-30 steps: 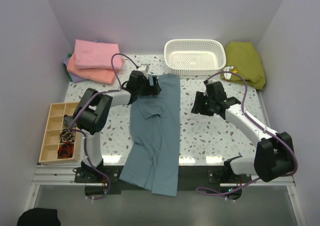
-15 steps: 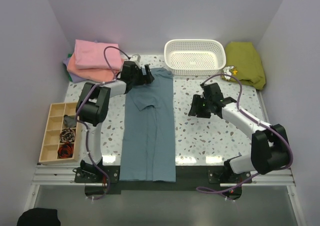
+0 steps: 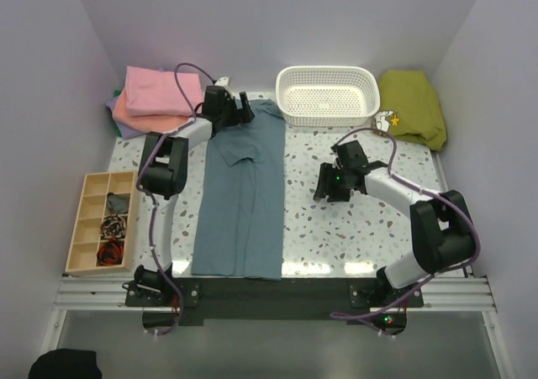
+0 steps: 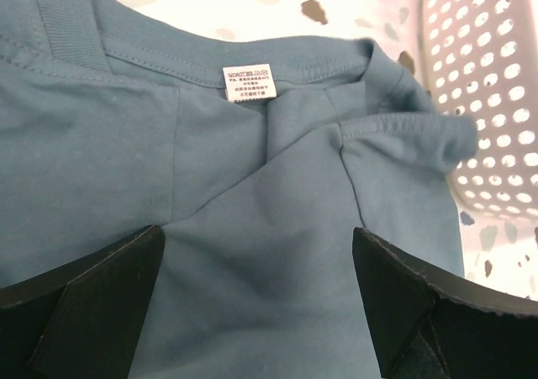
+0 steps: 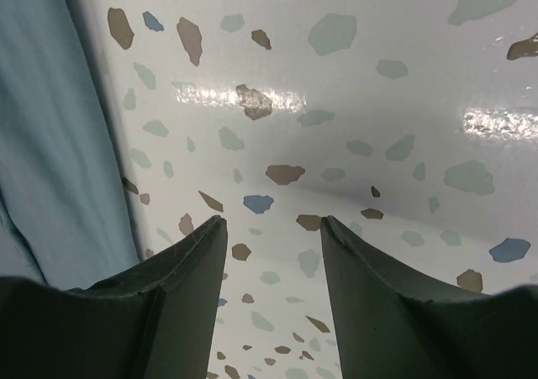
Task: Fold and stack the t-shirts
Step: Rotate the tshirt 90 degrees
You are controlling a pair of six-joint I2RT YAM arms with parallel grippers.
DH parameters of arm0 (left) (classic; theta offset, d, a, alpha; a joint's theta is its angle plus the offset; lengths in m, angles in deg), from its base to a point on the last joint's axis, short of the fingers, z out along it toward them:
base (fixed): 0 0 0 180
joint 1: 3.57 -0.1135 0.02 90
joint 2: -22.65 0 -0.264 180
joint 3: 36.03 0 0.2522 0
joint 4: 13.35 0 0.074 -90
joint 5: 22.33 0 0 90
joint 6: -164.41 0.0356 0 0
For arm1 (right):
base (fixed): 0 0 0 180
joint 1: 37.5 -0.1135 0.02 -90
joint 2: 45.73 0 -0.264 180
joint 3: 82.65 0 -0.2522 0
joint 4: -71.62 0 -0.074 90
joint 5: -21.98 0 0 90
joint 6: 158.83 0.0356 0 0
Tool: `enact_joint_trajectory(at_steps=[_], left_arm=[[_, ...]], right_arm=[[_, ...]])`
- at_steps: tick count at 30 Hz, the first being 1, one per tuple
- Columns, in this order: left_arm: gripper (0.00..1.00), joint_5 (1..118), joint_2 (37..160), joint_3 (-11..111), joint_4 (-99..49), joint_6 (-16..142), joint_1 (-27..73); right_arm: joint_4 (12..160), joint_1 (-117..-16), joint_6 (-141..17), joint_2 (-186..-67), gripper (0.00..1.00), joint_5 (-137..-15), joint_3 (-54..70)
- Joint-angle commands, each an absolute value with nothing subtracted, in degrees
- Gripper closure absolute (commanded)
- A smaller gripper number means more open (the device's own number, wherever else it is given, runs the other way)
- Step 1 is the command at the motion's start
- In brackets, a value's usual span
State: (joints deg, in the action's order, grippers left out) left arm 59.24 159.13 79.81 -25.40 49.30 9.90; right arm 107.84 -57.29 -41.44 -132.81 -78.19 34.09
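Two grippers, both empty: the left gripper (image 4: 261,312) stands wide over the collar end of the blue-grey t-shirt (image 3: 244,202), and the right gripper (image 5: 273,253) is half-parted above the table (image 3: 361,228) beside it. The shirt lies in a long strip from the basket (image 3: 328,93) to the near edge. It is limp, light cotton, so pinching through all layers at the collar corners looks best.

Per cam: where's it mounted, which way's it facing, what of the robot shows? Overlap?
Top external: above and behind the bases, looking down on the table; both arms whole, left gripper at the blue-grey t-shirt collar, right gripper over bare table.
Left wrist: looks down at the collar and neck label; its open fingers at bottom.
Right wrist: looks down at terrazzo, shirt edge left; its fingers, nothing between.
Shared: t-shirt in all three; white basket in top and left wrist.
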Motion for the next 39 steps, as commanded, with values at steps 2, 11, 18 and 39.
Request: enact_joint_trajectory(at_steps=[2,11,18,39], left_arm=[[0.00,64.77,154.40,67.58,-28.35,47.69,6.01],[0.00,60.82,159.75,78.94,-29.39,49.62,5.92],[0.00,56.42,165.38,92.69,-32.82,52.43,5.92],[0.00,70.82,113.12,39.69,-29.14,45.59,11.11]], right_arm=[[105.33,-57.19,-41.76,-135.98,0.47,-80.58,29.98],[104.89,-57.71,-42.73,-137.49,0.48,-82.96,28.57],[104.54,-60.26,-43.96,-136.87,0.48,-84.72,29.01],[99.80,-68.60,-40.36,-131.25,0.48,-89.55,37.53]])
